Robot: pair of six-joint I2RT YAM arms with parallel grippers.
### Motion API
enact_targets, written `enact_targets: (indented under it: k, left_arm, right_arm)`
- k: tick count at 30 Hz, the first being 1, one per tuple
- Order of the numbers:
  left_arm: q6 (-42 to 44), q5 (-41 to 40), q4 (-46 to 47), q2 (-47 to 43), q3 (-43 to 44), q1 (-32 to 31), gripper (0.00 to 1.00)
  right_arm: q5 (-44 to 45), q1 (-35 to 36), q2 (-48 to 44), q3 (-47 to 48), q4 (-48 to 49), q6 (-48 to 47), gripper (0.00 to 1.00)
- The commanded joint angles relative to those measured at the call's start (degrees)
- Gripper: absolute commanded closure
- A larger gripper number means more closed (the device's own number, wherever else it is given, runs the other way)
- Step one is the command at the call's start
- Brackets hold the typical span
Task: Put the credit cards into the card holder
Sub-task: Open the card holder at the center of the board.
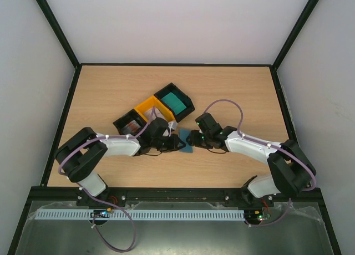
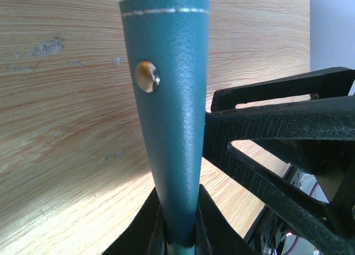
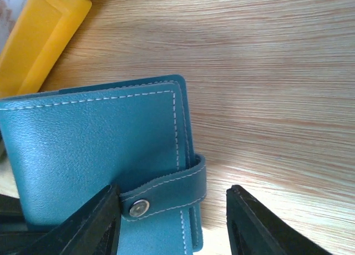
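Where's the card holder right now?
The card holder is mid-table in the top view, near side of the yellow tray, pinched by the left gripper, the open right gripper beside it.

Centre is jammed: left gripper (image 1: pixel 176 142) and right gripper (image 1: pixel 193 138) meet nose to nose at the card holder (image 1: pixel 187 141), no lane between. Diagonal tray row (black tray (image 1: pixel 123 122), yellow tray (image 1: pixel 145 106), black tray with the teal stack (image 1: pixel 186 97)) blocks just behind. Table (image 1: pixel 238 88) is open on the far strip, the right side, and the near strip between the arms.
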Motion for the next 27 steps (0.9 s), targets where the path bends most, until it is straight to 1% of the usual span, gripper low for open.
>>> enact_targets:
  k: [1, 4, 6, 7, 11, 13, 17, 21, 23, 24, 27]
  left_arm:
    - [1.5, -2.3, 0.1, -3.7, 0.9, 0.1, 0.98]
    - [1.5, -2.9, -0.4, -4.7, 0.9, 0.3, 0.98]
    - [1.7, -3.1, -1.0, -4.9, 1.1, 0.4, 0.98]
    - [1.9, -3.3, -1.4, -4.9, 1.3, 0.5, 0.98]
    - [2.2, -3.3, -2.1, -4.7, 1.4, 0.6, 0.98]
    - [2.2, -3.5, -2.3, -4.8, 1.3, 0.6, 0.98]
    - [2.2, -3.4, -2.8, -5.1, 1.7, 0.6, 0.97]
    - [1.9, -2.4, -2.6, -5.5, 1.8, 0.7, 0.97]
    - [1.6, -1.9, -2.4, -5.4, 1.8, 0.7, 0.97]
    - [1.5, -1.7, -2.4, -5.3, 1.8, 0.7, 0.97]
    - [1.2, -1.3, -2.3, -5.1, 1.8, 0.6, 0.98]
  right_arm:
    - [13.2, 0.1, 1.1, 0.1, -10.7, -0.4, 0.52]
    - [22.3, 0.1, 2.3, 0.3, -16.1, 1.0, 0.52]
    - [25.4, 0.1, 2.1, 1.6, -18.5, 1.8, 0.52]
    - [25.4, 0.1, 1.1, 2.1, -18.5, 1.8, 0.52]
    - [21.0, 0.1, -3.6, 4.3, -15.8, 1.1, 0.52]
    - [16.2, 0.1, -6.1, 4.2, -12.4, 0.1, 0.5]
    - [7.5, 0.1, -10.5, 0.5, -3.7, 0.4, 0.44]
    - [5.6, 0.1, -10.4, -2.4, 0.4, 3.5, 0.44]
    - [5.3, 0.1, -9.7, -4.0, 2.6, 5.4, 0.46]
    - [5.2, 0.1, -9.4, -4.8, 3.8, 6.3, 0.48]
    - [6.1, 0.1, -8.0, -6.2, 5.2, 7.5, 0.6]
